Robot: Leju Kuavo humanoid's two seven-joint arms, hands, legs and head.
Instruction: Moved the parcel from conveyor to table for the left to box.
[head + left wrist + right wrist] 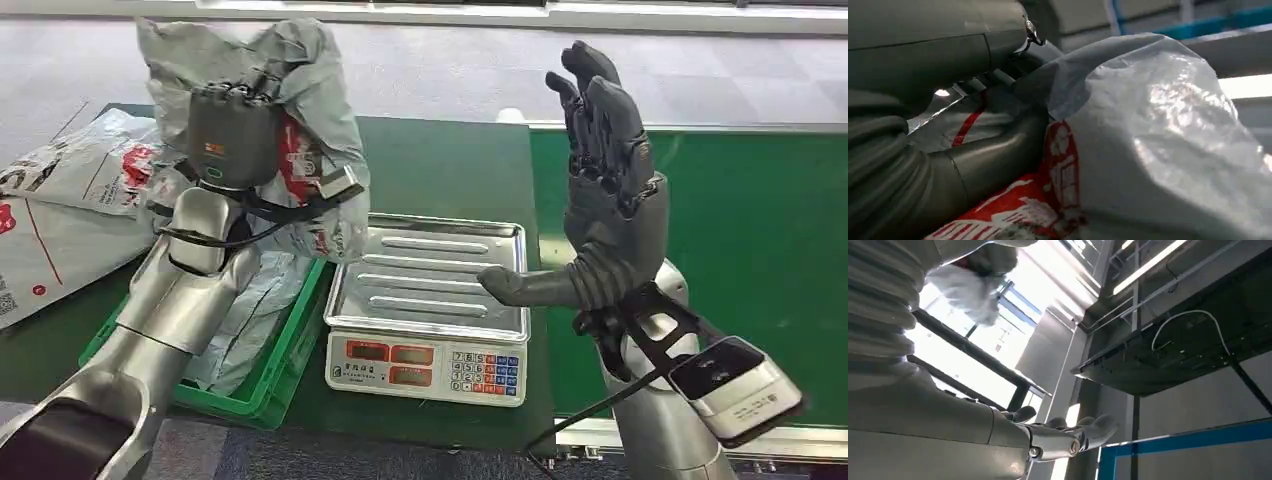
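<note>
The parcel [300, 110] is being gripped by the left hand [232, 135], raised above the crate [285, 345] beside the scale [428, 300]. Boxing is judged pending. The right hand [600, 190] is being held spread, empty.

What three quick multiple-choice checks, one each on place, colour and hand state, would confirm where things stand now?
1. Where is the grey parcel?
A. On the scale
B. Held up above the crate
C. On the conveyor

2. What colour is the crate?
A. Green
B. Blue
C. Red

3. How is the right hand?
A. Gripping a parcel
B. Pressing the scale keys
C. Raised, holding nothing

Key: 1 B, the left hand grips it above the crate. 2 A, its rim is green. 3 C, its fingers are spread to the right of the scale with nothing in them.
</note>
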